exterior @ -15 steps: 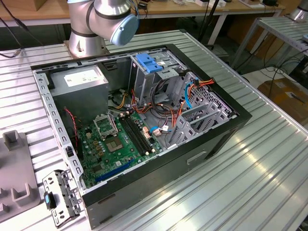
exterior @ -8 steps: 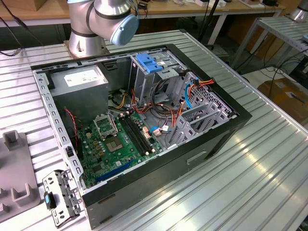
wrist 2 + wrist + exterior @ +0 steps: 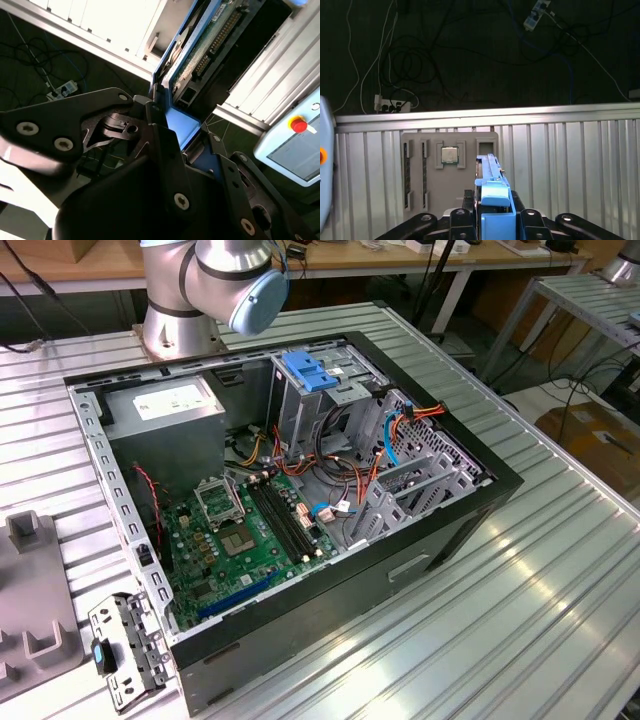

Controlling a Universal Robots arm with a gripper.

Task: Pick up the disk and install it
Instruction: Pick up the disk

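The disk (image 3: 200,55) was clamped between the jaws, which were closed tight on its blue carrier frame, and was held edge-on in the air. In the first wrist view a grey parts tray (image 3: 445,190) with a processor chip (image 3: 450,155) seated in it was seen beyond the disk (image 3: 494,187), on the ribbed metal desk (image 3: 570,165). In the exterior view the open computer case (image 3: 440,530) was set mid-desk, with its drive cage (image 3: 300,420) placed at about twelve o'clock inside it and loose orange and blue cables (image 3: 425,412) gathered at about two o'clock. The step in hand was judged to be the carry toward the case. It was judged best done with the grip held firm on the frame, the disk kept square to its bay, and the cables given room.
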